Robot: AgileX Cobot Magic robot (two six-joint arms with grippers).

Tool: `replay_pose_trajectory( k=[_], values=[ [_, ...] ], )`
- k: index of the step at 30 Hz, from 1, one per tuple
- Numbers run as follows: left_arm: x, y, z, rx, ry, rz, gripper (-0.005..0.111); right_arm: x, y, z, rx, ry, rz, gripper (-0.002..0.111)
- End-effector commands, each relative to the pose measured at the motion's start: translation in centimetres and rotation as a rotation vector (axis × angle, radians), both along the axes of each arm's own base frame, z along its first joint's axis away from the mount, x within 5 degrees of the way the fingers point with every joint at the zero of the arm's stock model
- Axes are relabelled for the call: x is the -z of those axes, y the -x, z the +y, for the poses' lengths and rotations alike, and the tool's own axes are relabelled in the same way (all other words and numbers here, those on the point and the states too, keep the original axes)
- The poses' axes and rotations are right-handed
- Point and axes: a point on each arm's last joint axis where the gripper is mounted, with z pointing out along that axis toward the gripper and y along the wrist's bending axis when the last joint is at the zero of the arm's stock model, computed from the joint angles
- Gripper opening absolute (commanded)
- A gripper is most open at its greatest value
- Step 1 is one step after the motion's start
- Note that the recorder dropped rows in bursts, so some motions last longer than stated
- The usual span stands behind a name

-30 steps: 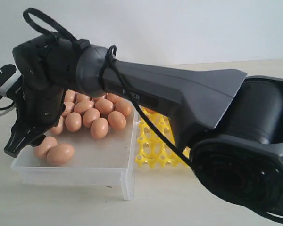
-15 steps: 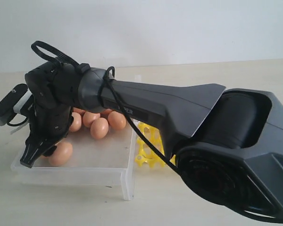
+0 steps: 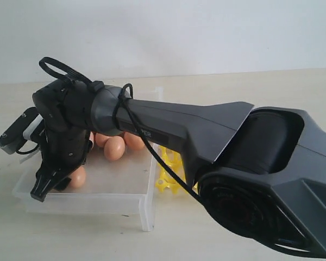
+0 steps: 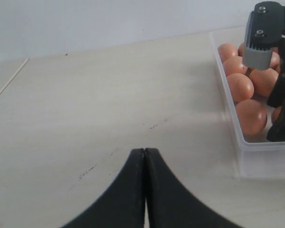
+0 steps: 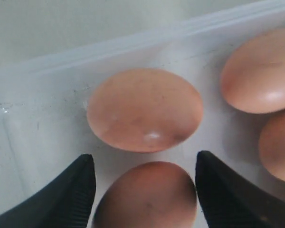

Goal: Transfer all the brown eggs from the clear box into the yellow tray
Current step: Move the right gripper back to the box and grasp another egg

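My right gripper [image 5: 145, 164] is open, low inside the clear box [image 3: 98, 204], its two black fingers [image 5: 76, 190] on either side of a brown egg [image 5: 147, 197] without closing on it. Another brown egg [image 5: 145, 109] lies just beyond, and two more sit off to one side [image 5: 261, 71]. In the exterior view the right arm crosses from the right and hides most of the eggs; a few show [image 3: 114, 148]. The yellow tray [image 3: 171, 171] peeks out behind the box's right wall. My left gripper [image 4: 145, 151] is shut and empty over bare table, beside the box [image 4: 247, 152].
The right arm's bulky black body [image 3: 250, 163] fills the right half of the exterior view and covers most of the yellow tray. A black cable [image 3: 152, 152] runs along the arm. Pale tabletop [image 4: 109, 95] spreads out from the box.
The right gripper has dropped lower into the near-left corner of the clear box, now straddling an egg. The left gripper shows no change.
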Motion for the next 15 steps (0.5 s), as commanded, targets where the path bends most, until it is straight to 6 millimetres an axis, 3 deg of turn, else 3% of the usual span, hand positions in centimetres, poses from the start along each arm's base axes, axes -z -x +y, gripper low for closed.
replay_pose_trajectory(
  k=[1, 15],
  values=[
    [-0.2, 0.0, 0.0, 0.006, 0.007, -0.013, 0.0, -0.1, -0.2, -0.2, 0.073, -0.007, 0.021, 0.06],
    [-0.2, 0.0, 0.0, 0.006, 0.007, -0.013, 0.0, 0.0, -1.1, -1.4, 0.295, -0.019, 0.117, 0.058]
  ],
)
